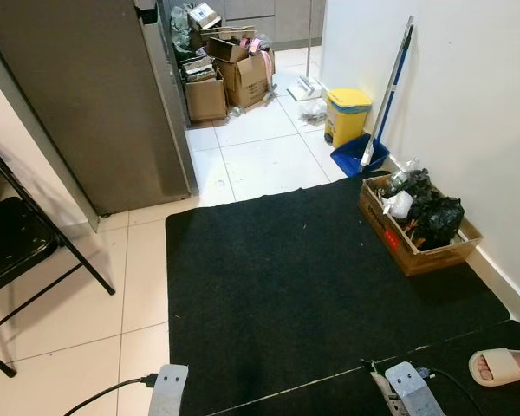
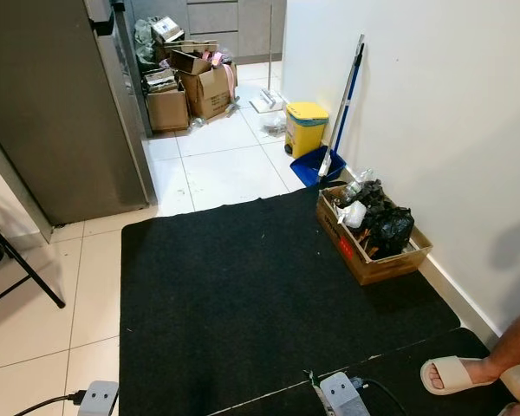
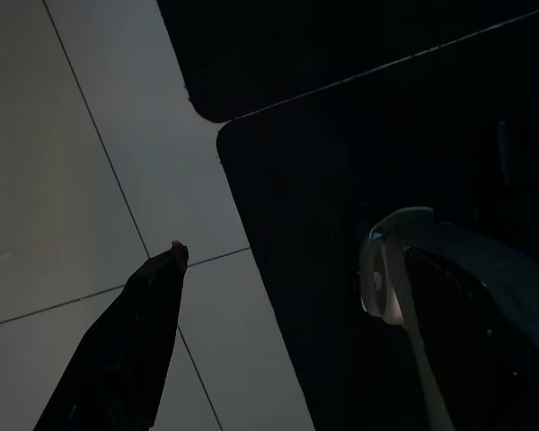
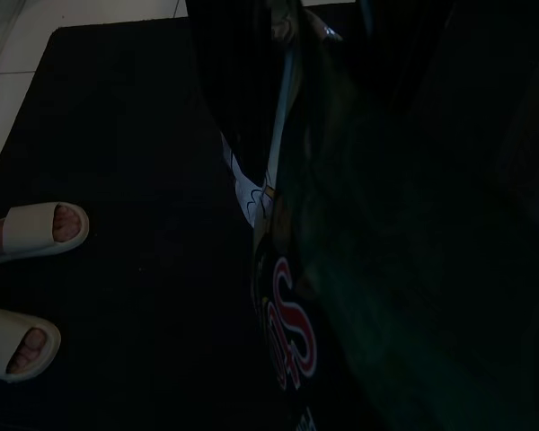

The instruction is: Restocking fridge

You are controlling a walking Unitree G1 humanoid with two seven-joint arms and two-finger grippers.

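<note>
Fridge [image 1: 87, 95], tall and grey, stands at the far left of the left eye view, well apart from the robot, across a black floor mat [image 1: 312, 286]. Beside it is a black folding chair [image 1: 17, 251]. Beyond it sit cardboard boxes [image 1: 230, 74], with a yellow bin [image 1: 347, 113] and a blue dustpan [image 1: 357, 156] by the wall.

In the right eye view, a person's sandalled foot [image 2: 455, 374] rests on the mat near a cardboard box of rubbish [image 2: 373, 230].

In the left wrist view, the left pincer [image 3: 283, 247] hangs over tile and mat edge, its fingers apart and holding nothing.

The right wrist view is dark. The right pincer [image 4: 359, 108] appears clamped on the gathered top of a green plastic bag with red lettering. The bag is probably smooth, soft and fairly heavy if full, so a grip on its gathered top suits it. The fridge door will likely resist and needs a pull at its edge.
</note>
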